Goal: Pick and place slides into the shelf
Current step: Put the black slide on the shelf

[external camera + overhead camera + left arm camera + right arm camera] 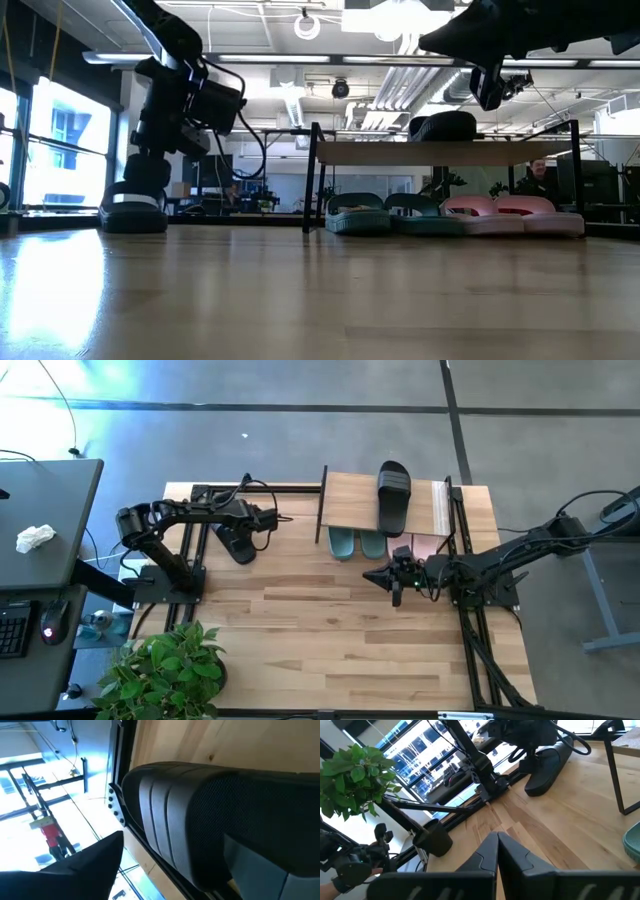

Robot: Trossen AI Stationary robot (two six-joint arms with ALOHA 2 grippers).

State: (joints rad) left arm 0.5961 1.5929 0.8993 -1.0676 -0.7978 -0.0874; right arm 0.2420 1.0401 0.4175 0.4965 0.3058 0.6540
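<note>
A: So, the last black slide lies near the table's far left corner, well apart from the shelf. Its mate already sits on the plank top, and the green pair and pink pair are lined up underneath.

B: And the left gripper?

A: It's right over that slide. The left wrist view is filled by the ribbed strap, with one finger beside it, and the fingers are still wide open but closing, without hold of anything yet.

B: Where should it grip?

A: Across the strap, I'd judge: the rubber will flex, so seat both fingers fully before lifting, then clear the shelf's black frame.

B: The right gripper?

A: Fingers pressed together, holding nothing, hovering in front of the shelf. It should keep clear.
</note>
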